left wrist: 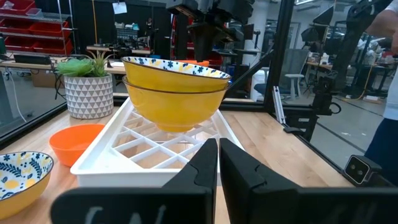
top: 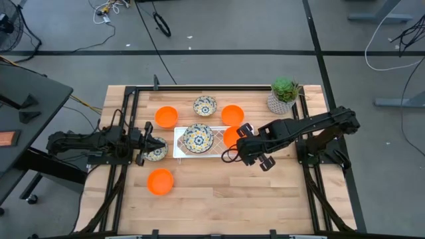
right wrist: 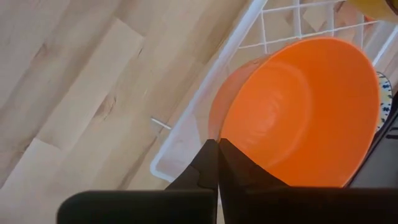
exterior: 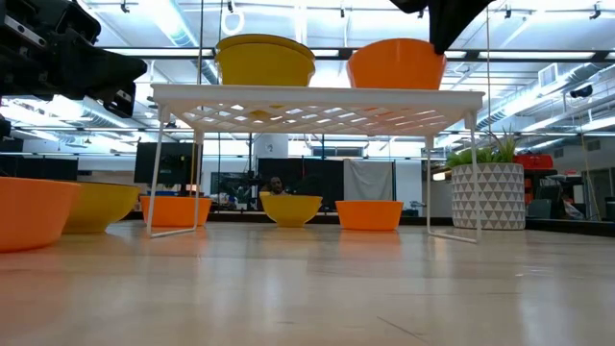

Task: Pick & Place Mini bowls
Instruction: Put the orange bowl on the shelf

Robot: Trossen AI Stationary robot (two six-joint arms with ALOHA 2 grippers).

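A white lattice rack (top: 180, 150) stands mid-table with two stacked floral mini bowls (left wrist: 176, 87) on top. My right gripper (top: 240, 137) is shut on an orange mini bowl (right wrist: 298, 112) at the rack's right end; in the low view this bowl (exterior: 396, 63) stands upright on the rack top. My left gripper (left wrist: 219, 149) is shut and level at the table's left, pointing at the rack and holding nothing. A floral bowl (top: 156, 151) rests on the table beside it. Loose on the wood are orange bowls (top: 166, 116), (top: 232, 114), (top: 160, 180) and a floral bowl (top: 205, 105). My right gripper has the orange bowl by its rim (right wrist: 214, 134), on the side toward the table's right edge. One finger (right wrist: 239, 171) is inside the bowl and the other outside the wall. The fingers slant steeply down from above. The bowl's base appears to be on the rack top.
A potted green plant (top: 284, 95) in a white patterned pot stands at the far right corner. A black frame (top: 126, 99) borders the table. Bare wood lies along the near half of the table, apart from the one orange bowl.
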